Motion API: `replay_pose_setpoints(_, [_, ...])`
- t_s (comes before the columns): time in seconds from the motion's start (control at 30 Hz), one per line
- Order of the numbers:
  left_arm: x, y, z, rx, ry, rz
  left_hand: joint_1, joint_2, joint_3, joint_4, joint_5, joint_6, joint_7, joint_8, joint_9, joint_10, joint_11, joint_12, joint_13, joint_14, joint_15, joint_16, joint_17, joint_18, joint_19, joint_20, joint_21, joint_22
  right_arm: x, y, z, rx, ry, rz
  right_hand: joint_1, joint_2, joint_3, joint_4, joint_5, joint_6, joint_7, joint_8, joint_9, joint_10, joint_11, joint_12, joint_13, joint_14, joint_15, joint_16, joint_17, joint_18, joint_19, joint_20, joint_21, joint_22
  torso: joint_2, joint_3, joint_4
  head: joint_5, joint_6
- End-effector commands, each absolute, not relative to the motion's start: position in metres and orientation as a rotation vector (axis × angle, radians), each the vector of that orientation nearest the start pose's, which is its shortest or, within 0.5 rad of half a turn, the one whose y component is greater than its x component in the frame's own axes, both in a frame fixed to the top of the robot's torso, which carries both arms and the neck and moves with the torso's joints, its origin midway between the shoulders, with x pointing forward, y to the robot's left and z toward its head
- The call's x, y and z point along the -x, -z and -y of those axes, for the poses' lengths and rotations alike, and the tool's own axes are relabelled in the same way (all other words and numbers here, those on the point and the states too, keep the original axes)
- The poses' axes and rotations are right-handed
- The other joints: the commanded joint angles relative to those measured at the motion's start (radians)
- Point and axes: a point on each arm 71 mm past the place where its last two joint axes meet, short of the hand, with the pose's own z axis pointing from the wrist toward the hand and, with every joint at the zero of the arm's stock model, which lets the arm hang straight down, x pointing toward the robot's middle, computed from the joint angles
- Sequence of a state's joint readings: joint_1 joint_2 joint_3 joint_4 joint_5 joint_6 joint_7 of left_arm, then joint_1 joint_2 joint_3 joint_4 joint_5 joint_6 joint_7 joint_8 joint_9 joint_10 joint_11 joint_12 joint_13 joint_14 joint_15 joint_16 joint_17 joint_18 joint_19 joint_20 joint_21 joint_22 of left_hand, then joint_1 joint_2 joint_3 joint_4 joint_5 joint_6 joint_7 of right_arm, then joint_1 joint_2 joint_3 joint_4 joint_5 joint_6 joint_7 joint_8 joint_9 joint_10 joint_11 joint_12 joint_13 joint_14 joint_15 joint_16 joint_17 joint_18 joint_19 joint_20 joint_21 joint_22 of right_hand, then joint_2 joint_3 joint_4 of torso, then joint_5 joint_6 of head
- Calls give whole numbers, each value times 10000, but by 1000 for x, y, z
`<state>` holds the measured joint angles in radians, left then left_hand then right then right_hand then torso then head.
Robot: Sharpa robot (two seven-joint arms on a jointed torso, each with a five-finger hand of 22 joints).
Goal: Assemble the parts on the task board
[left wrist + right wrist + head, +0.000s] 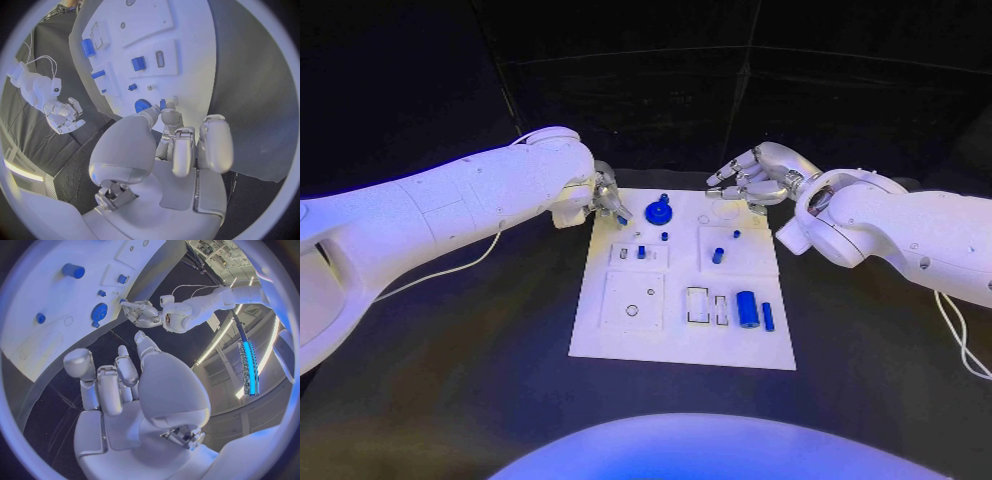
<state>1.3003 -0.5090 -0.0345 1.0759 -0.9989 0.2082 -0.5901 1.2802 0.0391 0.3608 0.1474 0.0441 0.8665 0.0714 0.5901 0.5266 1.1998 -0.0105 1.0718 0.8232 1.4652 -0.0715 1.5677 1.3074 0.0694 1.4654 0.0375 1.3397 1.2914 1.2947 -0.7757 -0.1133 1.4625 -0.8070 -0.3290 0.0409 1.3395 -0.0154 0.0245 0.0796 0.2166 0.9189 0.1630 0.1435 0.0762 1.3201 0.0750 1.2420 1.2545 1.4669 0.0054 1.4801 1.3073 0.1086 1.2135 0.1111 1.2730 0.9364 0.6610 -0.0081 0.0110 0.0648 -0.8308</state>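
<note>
Both of my hands were at the far edge of the task board (682, 345). My left hand (606, 203) reached in at the far left corner, fingertips just beside the blue gear (659, 212); it held a small blue part. My right hand (750, 180) hovered past the far right corner, fingers partly curled, empty.

You see a black table (459, 400) under everything. A thin white cable (452, 268) trails over it on your left. Another white cable (956, 335) loops on the right.
</note>
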Motion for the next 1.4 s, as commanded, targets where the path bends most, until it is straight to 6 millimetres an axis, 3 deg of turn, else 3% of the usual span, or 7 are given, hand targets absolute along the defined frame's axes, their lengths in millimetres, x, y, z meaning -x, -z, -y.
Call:
replay_pose_setpoints(0.03, [-558,195,-179,4318,3866,-22528,-299,-108,1756,-1348,36,-61,-47,129,75,125,-2,20,24,1056,-15,31,2634,-70,171,-64,29,19,-505,169,187,-3399,-10270,-17315,-49,79,-9,52,68,-11,-22,35,-6,-28,-11,-32,-14,615,-64,-38,880,152,-57,-29,-55,-17,3,2,4,18,11])
replay_pose_setpoints(0.33, [-530,197,-190,4525,4258,-22354,-713,-388,2605,-1481,40,-79,-77,364,211,236,-25,91,82,1056,-50,31,2634,-68,173,-81,-1,13,-506,169,189,-3429,-10219,-17308,-49,79,-9,52,68,-11,-22,35,-6,-28,-11,-32,-14,615,-64,-38,880,152,-57,-29,-55,-17,12,-9,23,54,3])
replay_pose_setpoints(0.5, [-518,204,-196,4257,4013,-22388,-869,-494,2914,-1542,40,-90,-91,472,271,286,-38,124,106,1056,-60,31,2634,-65,173,-89,-17,8,-506,169,190,-3441,-10197,-17300,-38,81,-13,52,98,-11,-23,45,-5,-27,-12,-28,-13,612,-65,-49,863,153,-60,-30,-63,-28,2,3,-16,143,5])
replay_pose_setpoints(0.67, [-509,214,-198,3848,3711,-22437,-946,-565,3070,-1586,42,-91,-104,540,307,332,-51,163,146,1056,-69,31,2634,-65,176,-96,-19,14,-506,169,191,-3446,-10186,-17289,-38,81,-13,52,98,-11,-23,45,-5,-27,-12,-28,-13,612,-65,-49,863,153,-60,-30,-63,-28,5,-7,-10,138,13])
replay_pose_setpoints(1.0, [-500,221,-192,2852,3345,-22307,-1037,-649,3218,-1625,44,-76,-121,621,345,393,-64,217,206,1056,-80,31,2634,-68,184,-104,-10,33,-507,170,191,-3444,-10181,-17282,-34,81,-15,53,108,-11,-23,49,-6,-32,-13,-34,-20,612,-66,-50,863,152,-56,-30,-63,-25,20,-4,-42,179,18])
replay_pose_setpoints(1.4, [-497,224,-186,2466,3143,-22575,-1165,-707,3310,-1597,43,-40,-146,719,390,443,-82,263,249,1056,-94,31,2634,-69,189,-116,-8,44,-507,170,191,-3437,-10187,-17289,-9,90,-12,45,122,-14,-24,58,-6,-38,-15,-40,-27,612,-67,-54,859,155,-61,-32,-74,-41,28,3,-32,169,-11])
